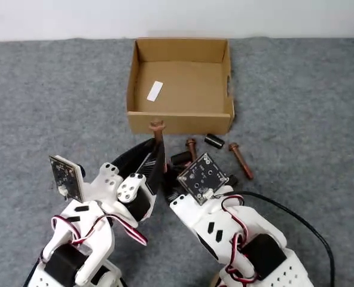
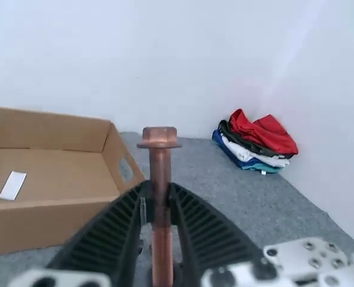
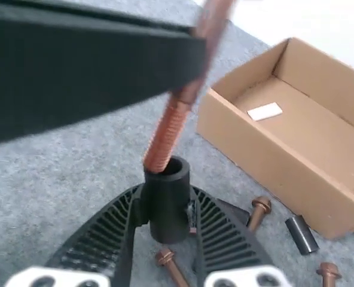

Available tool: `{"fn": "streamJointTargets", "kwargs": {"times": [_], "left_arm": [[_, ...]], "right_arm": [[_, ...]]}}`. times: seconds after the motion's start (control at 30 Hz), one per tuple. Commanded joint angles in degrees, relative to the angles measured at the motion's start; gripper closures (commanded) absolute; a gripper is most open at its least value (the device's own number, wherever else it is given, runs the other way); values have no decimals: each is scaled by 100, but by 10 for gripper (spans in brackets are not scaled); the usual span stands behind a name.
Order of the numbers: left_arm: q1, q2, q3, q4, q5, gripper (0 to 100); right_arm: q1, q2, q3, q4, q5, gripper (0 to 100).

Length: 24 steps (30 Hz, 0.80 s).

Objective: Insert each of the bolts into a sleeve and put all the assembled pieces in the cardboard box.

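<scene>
My right gripper [image 3: 166, 200] was clamped shut around an upright black sleeve [image 3: 167, 179]. My left gripper [image 2: 159, 194] pinched a copper bolt [image 2: 159, 161] by its shank, with the threaded tip at the sleeve's mouth. Just beyond, loose bolts [image 1: 240, 160] and a spare sleeve [image 1: 213, 141] lay on the grey carpet [image 1: 57, 107], between my fingers and the cardboard box [image 1: 180, 122]. Inside the box lay a white slip [image 1: 155, 91]. Farther off, folded clothes [image 2: 258, 143] sat against the wall.
</scene>
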Motion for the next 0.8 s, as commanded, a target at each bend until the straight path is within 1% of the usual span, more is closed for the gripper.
{"fn": "streamJointTargets", "kwargs": {"times": [0.0,0.47,0.53,0.6,0.67,0.77], "left_arm": [[44,26,22,-185,-18,996],[-18,-18,-22,-220,-18,996],[-176,-18,-22,-220,-18,996],[-413,26,22,-176,-35,996],[-686,35,92,9,-35,996],[-888,167,92,765,-35,996]], "right_arm": [[-40,-48,-510,-136,53,989],[-31,-48,-501,-119,53,989],[-13,-75,-501,-110,53,989],[127,-101,-510,-31,44,989],[418,-110,-519,92,18,989],[954,-110,-519,198,-18,989]]}}
